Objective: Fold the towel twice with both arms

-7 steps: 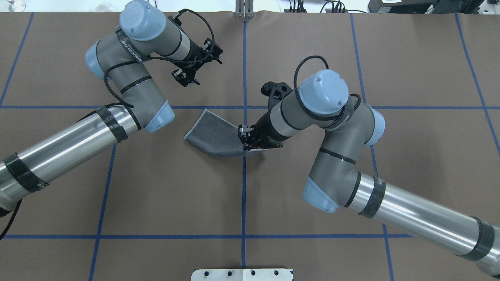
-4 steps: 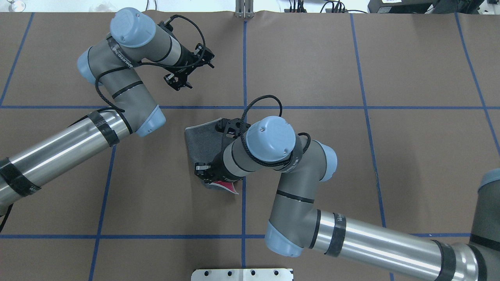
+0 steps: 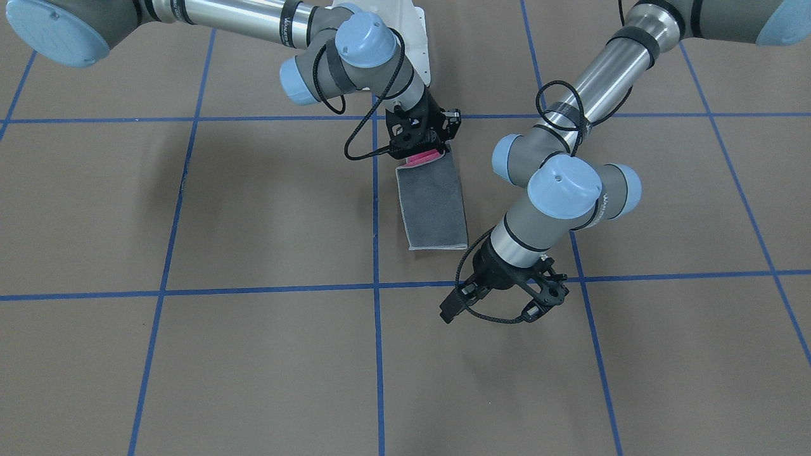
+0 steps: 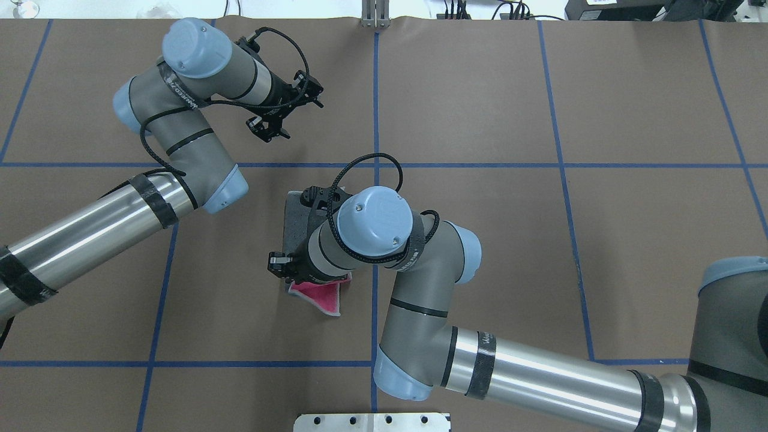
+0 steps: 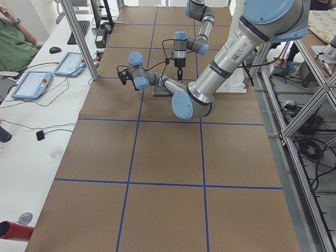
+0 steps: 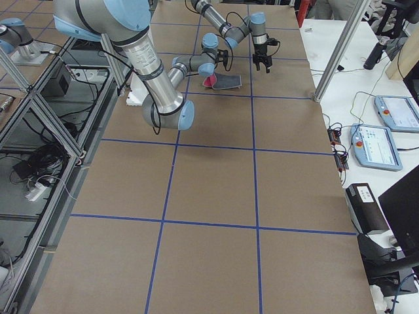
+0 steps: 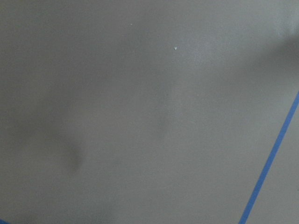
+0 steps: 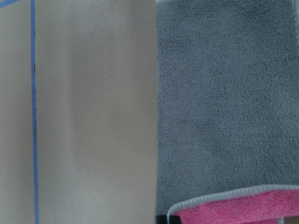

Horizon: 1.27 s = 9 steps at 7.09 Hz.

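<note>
The towel (image 3: pixel 434 202) lies as a narrow folded strip, dark grey face up, near the table's centre line (image 4: pixel 296 217). Its near end is lifted and curled over, showing the pink face (image 4: pixel 319 294) with light grey edging (image 8: pixel 219 198). My right gripper (image 3: pixel 423 154) is shut on that lifted end; in the overhead view the wrist (image 4: pixel 372 225) hides most of the strip. My left gripper (image 4: pixel 268 131) hangs open and holds nothing beyond the towel's far end, apart from it (image 3: pixel 491 312). The left wrist view holds only bare table paper.
Brown paper with a blue tape grid (image 4: pixel 375 120) covers the table. A metal plate (image 4: pixel 372 422) sits at the near edge and the white pedestal (image 3: pixel 415 25) behind. A side bench with tablets (image 5: pixel 31 84) and a seated person (image 5: pixel 13 47) lies beyond the far edge.
My right arm has swept the held towel edge leftward and toward the robot, laying the cloth over itself into a strip with pink showing. My left arm has drawn slightly further away.
</note>
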### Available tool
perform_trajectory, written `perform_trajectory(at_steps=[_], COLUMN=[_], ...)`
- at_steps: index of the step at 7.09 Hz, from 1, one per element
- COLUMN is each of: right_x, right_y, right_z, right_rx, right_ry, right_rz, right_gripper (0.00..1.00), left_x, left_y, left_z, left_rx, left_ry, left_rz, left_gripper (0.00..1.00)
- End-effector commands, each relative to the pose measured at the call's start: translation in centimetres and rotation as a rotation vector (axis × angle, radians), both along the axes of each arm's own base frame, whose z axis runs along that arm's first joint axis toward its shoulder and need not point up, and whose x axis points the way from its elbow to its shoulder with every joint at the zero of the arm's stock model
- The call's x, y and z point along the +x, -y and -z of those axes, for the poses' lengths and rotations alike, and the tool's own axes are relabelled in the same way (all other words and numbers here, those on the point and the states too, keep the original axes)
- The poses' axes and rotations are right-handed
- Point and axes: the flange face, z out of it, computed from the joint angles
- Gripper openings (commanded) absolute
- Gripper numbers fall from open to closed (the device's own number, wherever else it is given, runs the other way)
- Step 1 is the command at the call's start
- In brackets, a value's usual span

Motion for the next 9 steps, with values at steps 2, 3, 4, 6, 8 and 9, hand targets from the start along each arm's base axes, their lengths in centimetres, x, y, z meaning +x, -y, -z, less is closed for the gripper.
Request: perform_trajectory(at_steps=[2, 3, 4, 6, 8, 9], right_x=[0.4, 2.2, 4.5, 12.1, 18.7, 21.6], right_y=[0.1, 1.0, 3.1, 9.8, 16.0, 18.8], right_z=[1.4, 1.6, 0.5, -4.9, -10.9, -12.6], right_rx=[-0.068, -0.064, -0.084, -0.080, -0.023, -0.010], right_ry=[0.024, 0.033, 0.032, 0.006, -0.049, -0.077], right_rz=[-0.033, -0.031, -0.006, 0.020, -0.010, -0.039], right_gripper=[1.00, 1.00, 1.00, 1.00, 1.00, 1.00], left_x=[-0.8, -2.3, -5.5, -9.1, -11.7, -11.3], left_y=[0.6, 1.5, 2.7, 1.3, -3.4, -5.8], left_z=[0.0, -0.2, -1.7, -4.4, -5.3, -5.7], left_rx=[0.006, 0.030, 0.006, -0.006, 0.026, 0.031], left_ry=[0.003, 0.008, -0.008, -0.028, -0.054, -0.055], left_rz=[0.008, -0.008, -0.041, -0.069, -0.094, -0.101], left_gripper=[1.00, 1.00, 1.00, 1.00, 1.00, 1.00])
